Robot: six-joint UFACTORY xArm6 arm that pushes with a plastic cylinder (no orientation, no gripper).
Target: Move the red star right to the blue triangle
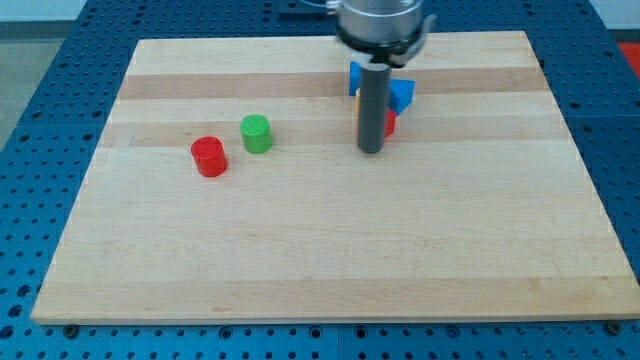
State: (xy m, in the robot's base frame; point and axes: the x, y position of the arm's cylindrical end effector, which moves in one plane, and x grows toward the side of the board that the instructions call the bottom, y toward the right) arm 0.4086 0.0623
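Red star, mostly hidden behind rod, sits touching blue triangle at its 6 o'clock. My tip, bare & holding nothing, at star's 8 o'clock. Risk: a further push could shove both blocks. Red cylinder, green cylinder well apart.

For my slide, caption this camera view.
My tip beside the red star and blue triangle; red and green cylinders apart.

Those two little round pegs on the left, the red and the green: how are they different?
The red cylinder is red; the green cylinder is green. Red sits nearer the view's left and bottom; green nearer the top. Both stand upright, similar in size, apart from each other and far from my tip.
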